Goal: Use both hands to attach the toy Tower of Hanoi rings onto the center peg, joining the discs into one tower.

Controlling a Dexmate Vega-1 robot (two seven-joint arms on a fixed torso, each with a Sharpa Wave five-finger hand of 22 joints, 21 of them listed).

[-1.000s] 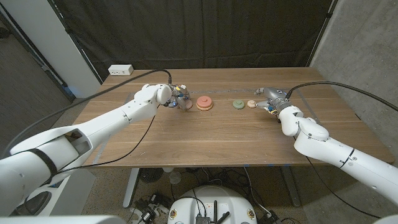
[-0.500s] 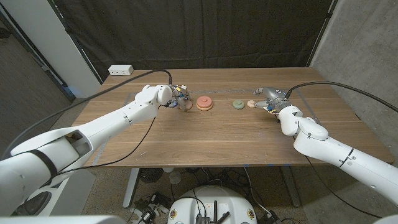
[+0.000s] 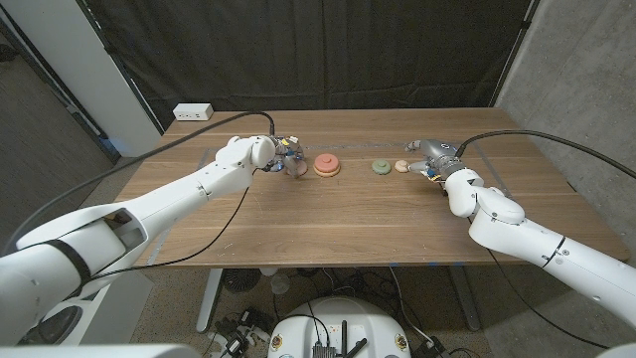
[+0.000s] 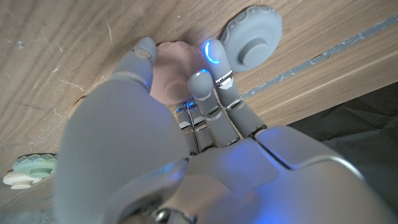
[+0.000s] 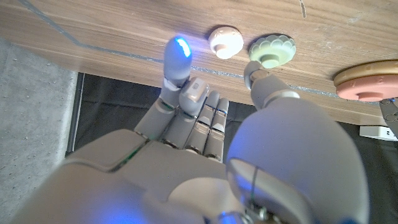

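The orange and pink base stack (image 3: 327, 165) with its peg stands mid-table. Just left of it my left hand (image 3: 285, 156) reaches down to the tabletop. In the left wrist view its thumb and fingers (image 4: 199, 84) close around a pale pink disc (image 4: 169, 71) that lies on the wood, and a grey disc with a knob (image 4: 252, 36) sits just past the fingertips. A green ring (image 3: 381, 167) and a small cream ring (image 3: 401, 166) lie right of the base. My right hand (image 3: 434, 159) stays beside the cream ring (image 5: 225, 40), fingers apart, holding nothing, near the green ring (image 5: 272, 51).
A white power strip (image 3: 193, 112) lies at the table's back left corner. Black cables run over the table to both wrists. A dark curtain hangs behind the table, and bare wood (image 3: 328, 224) stretches toward the front edge.
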